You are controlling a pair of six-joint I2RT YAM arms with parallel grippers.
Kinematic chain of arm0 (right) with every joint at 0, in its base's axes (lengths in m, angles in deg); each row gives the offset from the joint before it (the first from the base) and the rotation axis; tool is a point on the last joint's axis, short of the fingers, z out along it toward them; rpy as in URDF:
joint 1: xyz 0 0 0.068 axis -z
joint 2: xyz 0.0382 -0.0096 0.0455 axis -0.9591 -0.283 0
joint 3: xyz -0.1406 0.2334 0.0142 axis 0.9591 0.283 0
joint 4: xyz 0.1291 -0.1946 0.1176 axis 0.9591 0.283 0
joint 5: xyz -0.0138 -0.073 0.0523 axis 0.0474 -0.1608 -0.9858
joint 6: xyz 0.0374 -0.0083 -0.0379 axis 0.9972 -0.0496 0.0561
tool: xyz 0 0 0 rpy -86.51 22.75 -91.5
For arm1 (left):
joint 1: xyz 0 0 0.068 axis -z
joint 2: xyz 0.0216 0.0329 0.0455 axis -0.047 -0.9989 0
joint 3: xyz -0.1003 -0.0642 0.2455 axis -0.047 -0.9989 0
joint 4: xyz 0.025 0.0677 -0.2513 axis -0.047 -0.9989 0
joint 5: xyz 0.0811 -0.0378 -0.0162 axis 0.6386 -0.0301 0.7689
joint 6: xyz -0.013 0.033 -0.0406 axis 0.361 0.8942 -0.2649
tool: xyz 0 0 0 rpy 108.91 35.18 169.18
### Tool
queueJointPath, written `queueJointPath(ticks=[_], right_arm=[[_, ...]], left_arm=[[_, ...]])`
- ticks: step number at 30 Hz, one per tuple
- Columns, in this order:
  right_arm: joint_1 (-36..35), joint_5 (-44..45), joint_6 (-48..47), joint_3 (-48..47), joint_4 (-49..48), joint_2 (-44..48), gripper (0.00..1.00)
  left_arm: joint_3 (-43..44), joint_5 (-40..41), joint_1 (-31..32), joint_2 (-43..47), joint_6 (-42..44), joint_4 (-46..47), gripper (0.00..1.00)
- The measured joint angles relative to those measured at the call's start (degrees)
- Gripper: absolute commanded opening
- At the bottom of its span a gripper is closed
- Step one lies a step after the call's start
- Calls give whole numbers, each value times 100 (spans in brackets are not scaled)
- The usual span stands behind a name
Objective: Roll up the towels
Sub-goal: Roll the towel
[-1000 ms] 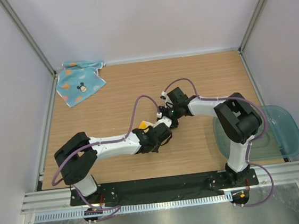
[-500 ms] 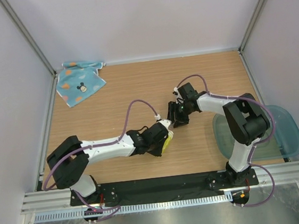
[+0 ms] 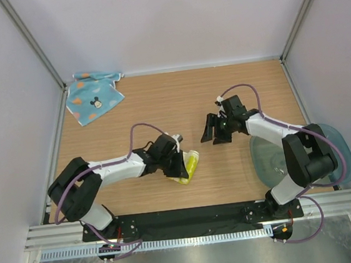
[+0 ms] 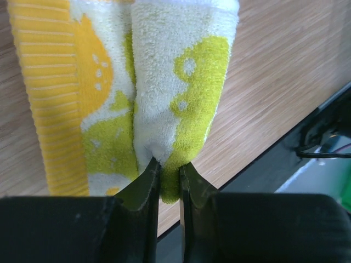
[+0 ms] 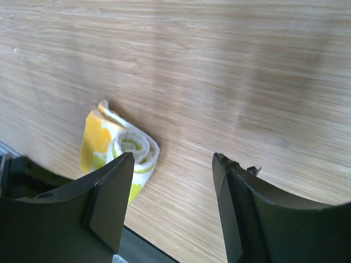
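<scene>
item 1, yellow towel [image 3: 189,166]: partly wound into a spiral roll at about 6 o'clock on the table [image 3: 160,108], near the front edge; a flat yellow-edged part is still to roll up.
left gripper [image 4: 167,171]: pinching the roll's end fold.
right gripper [image 5: 173,158]: spread, empty, at 1 o'clock of the roll, apart from it.
item 2, blue towel [image 3: 93,97]: loose and rumpled in the 10 o'clock corner, unrolled; this half is also left to do.
unclear: whether the roll rests on the wood or hangs. its top is cut off in the left wrist view. the tub [image 3: 338,152] at 4 o'clock is partly behind the right arm.
</scene>
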Motion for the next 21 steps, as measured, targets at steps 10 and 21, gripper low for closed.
queueJointPath(ticks=[10, 21], right_arm=[[0, -710, 15, 859, -492, 608, 69], [-562, -1191, 103, 1244, -1580, 208, 73]], left_arm=[[-487, -981, -737, 42, -780, 527, 0], [-520, -1705, -1134, -354, -1228, 682, 0]])
